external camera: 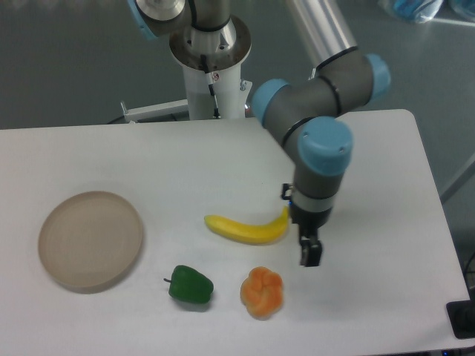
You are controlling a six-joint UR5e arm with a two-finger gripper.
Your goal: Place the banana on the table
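The yellow banana [245,229] lies flat on the white table [386,170], near the middle, curving up at its right end. My gripper [311,253] hangs a short way to the right of the banana's right tip, clear of it, pointing down. Nothing is between its fingers as far as I can see, but from this angle the gap between them does not show.
An orange lobed fruit [262,292] sits just below the banana, left of the gripper. A green pepper [191,285] lies further left. A round beige plate [90,239] rests at the left. The arm hides the spot where a cream-white fruit stood.
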